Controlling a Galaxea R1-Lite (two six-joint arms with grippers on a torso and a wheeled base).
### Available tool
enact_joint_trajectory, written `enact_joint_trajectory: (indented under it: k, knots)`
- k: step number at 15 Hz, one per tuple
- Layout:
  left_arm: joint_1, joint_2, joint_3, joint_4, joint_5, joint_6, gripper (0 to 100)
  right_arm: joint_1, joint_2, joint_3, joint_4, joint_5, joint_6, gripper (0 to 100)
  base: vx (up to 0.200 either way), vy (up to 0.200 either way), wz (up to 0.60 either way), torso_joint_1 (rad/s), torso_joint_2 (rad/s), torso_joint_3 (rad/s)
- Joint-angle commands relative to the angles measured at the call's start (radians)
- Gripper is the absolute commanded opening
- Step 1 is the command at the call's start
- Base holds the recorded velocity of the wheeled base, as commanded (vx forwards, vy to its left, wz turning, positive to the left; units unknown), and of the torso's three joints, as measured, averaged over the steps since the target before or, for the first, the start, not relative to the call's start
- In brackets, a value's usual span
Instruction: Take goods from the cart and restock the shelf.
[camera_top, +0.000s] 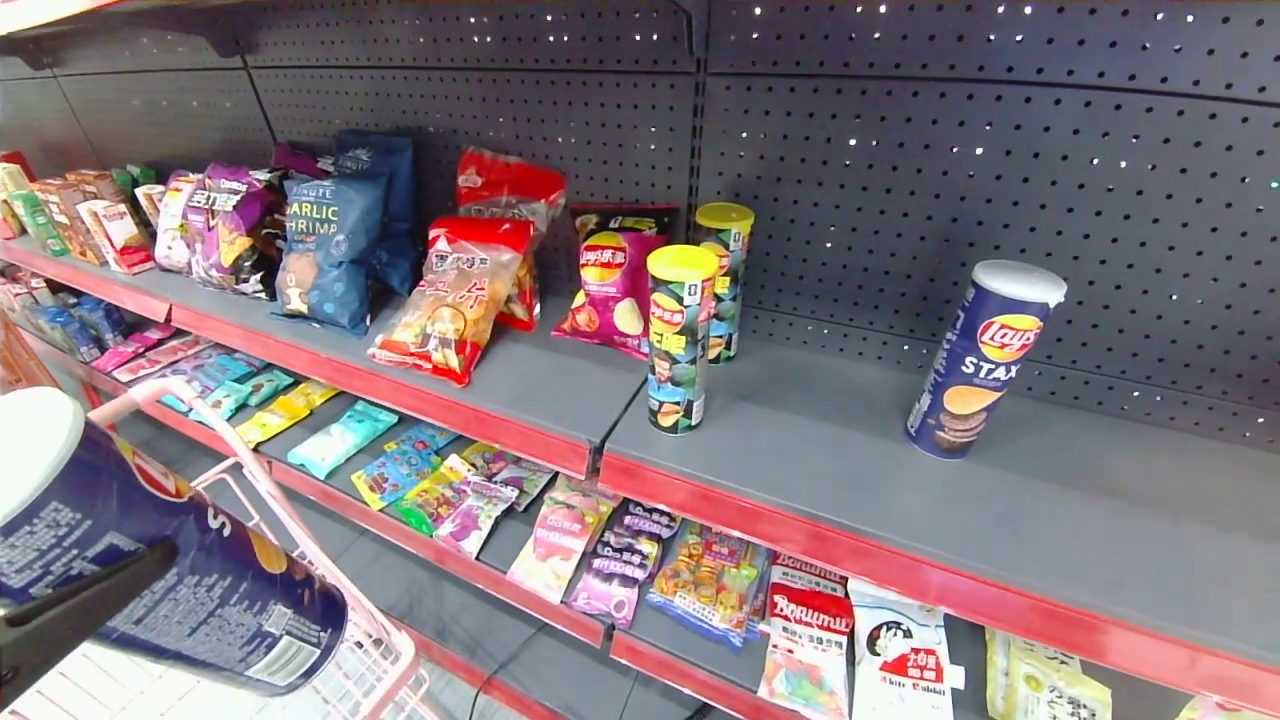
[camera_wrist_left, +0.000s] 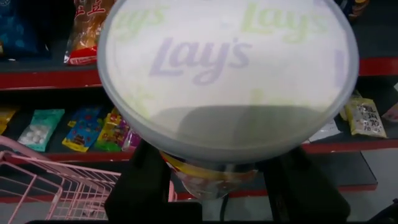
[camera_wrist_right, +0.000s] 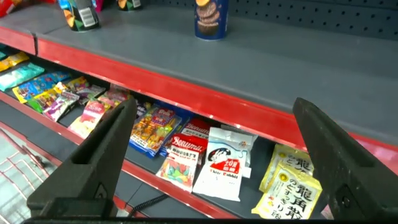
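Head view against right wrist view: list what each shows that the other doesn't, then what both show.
Only the head view: the held can, tilted in the left gripper low on the robot's left, and the blue chip bags far along the shelf.
Only the right wrist view: the right gripper, open and empty, facing the shelves.
Both: the blue can standing alone on the shelf, and the candy bags laid out one level below.

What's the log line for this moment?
left claw: shut on chip can near cart | right claw: open, empty | shelf: matching can upright
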Motion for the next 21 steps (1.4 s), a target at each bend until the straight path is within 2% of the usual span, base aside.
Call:
enact_joint_trajectory:
  k: [1,8,19,21]
  knots:
    - [0.000,0.003,0.001,0.004,-0.001,-0.001,0,0.001,0.000,0.000,0.000,0.000,0.000,100,0.000,0.000,0.00,0.159,-0.35,-0.203]
    - [0.000,-0.005,0.001,0.049,-0.001,-0.001,0,0.001,0.000,0.000,0.000,0.002,0.000,100,0.000,0.000,0.00,0.046,-0.10,-0.057]
    - [-0.003,-0.012,0.005,0.049,-0.001,-0.001,0,0.001,0.000,0.000,0.000,0.002,0.000,100,0.000,0.000,-0.60,0.003,0.00,0.002]
    - [-0.003,-0.060,0.045,0.050,-0.001,-0.001,0,0.001,0.000,0.000,0.000,0.000,0.000,100,0.000,0.000,0.00,0.000,0.00,0.000]
